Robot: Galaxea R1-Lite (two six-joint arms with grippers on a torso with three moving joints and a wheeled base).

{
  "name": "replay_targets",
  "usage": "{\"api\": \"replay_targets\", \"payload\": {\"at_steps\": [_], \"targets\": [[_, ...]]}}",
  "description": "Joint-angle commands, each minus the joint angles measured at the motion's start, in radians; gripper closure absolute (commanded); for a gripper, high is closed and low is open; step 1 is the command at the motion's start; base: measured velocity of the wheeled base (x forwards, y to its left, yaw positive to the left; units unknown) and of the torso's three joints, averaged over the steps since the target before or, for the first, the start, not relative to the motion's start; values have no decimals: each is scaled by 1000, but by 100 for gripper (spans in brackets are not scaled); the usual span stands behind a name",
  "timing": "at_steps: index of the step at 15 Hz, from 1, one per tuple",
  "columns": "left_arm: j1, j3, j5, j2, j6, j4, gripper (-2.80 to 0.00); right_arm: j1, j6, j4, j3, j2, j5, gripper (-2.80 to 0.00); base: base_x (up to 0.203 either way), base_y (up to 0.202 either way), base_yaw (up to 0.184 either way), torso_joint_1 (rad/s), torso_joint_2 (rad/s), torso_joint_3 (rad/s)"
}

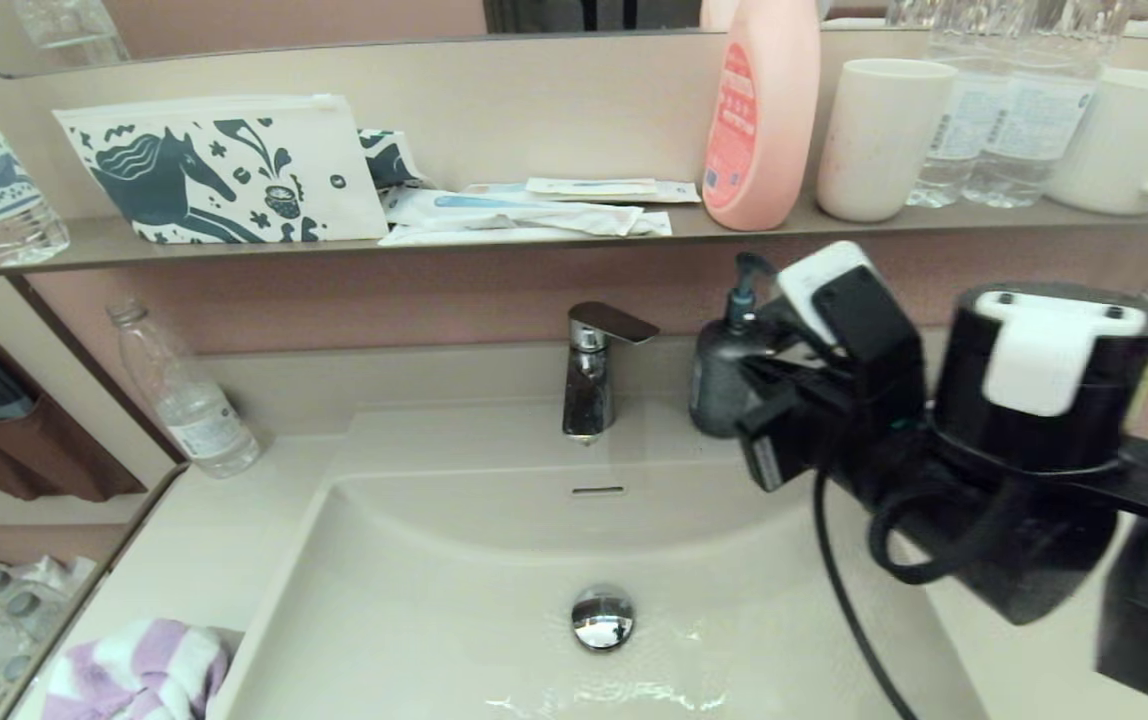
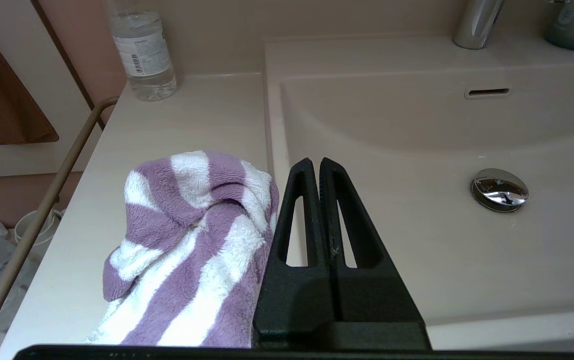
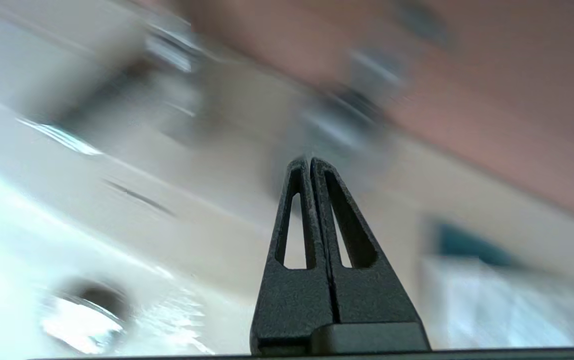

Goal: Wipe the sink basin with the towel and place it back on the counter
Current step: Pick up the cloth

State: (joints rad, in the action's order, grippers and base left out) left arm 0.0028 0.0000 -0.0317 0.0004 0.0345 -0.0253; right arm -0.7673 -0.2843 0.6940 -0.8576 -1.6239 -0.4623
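Right gripper (image 3: 311, 161) empty; towel (image 2: 192, 250) crumpled.

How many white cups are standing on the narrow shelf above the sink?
2. A plain white cup stands beside the pink plastic bottle; a white handled mug is at the shelf's right end. More may lie beyond the picture's edge.

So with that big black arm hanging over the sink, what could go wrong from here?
1. The right arm is raised close to the soap dispenser and faucet; a swing could knock them.
2. Its dangling cable hangs over the sink basin and might snag.
3. The basin bottom looks wet near the drain plug, and the towel lies bunched at the counter edge, so it could slide in.
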Motion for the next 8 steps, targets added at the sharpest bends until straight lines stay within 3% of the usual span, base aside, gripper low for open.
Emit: {"api": "replay_targets", "payload": {"at_steps": [1,4,8], "targets": [[0,0,-1,0,-1,-1,0,153,-1,2,200,284,11,0,0,0,0,0,0,0],[0,0,-1,0,1,-1,0,363,-6,-83,332,588,74,0,0,0,0,0,0,0],[0,0,-1,0,0,-1,0,500,-4,-462,346,1024,68,0,0,0,0,0,0,0]]}}
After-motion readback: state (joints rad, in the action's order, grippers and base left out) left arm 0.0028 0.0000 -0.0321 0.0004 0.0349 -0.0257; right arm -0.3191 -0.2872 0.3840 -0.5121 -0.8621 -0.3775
